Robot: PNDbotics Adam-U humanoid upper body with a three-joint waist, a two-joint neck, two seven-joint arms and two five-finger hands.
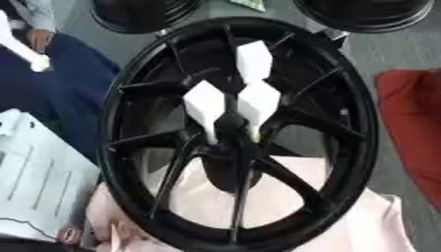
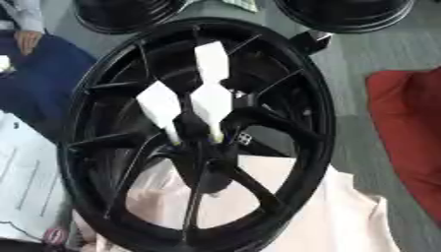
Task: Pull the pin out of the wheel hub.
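Wheel hub (image 1: 344, 113), black, many thin spokes, fills most of both views and stands tilted, its lower rim resting on pink cloth (image 1: 344, 221). The cloth shows through the lower spoke gaps.

Grey floor (image 1: 405, 54) lies behind. Blue fabric (image 1: 60, 83) sits at the left, touching or just behind the hub's left rim. Red object (image 1: 413, 118) at the right edge, apart from the rim. White printed sheet (image 1: 34, 182) at lower left, beside the rim. Two more black wheels (image 1: 366, 15) at the top edge, just beyond the hub.

Dark mass (image 1: 231, 170) runs from the hub centre down over the cloth, between spokes. Cannot tell whether this is part of the hub or a robot hand, so how far either hand is open, and what it has hold of, cannot be told.

Three white tapered pieces (image 1: 206, 106) cluster at the hub centre: two side by side with narrow ends pointing down into the centre, the third above them.

Small yellow-green bit (image 1: 256, 137) at the lower tip of the right-hand white piece, at the centre. Cannot tell if it is the pin.
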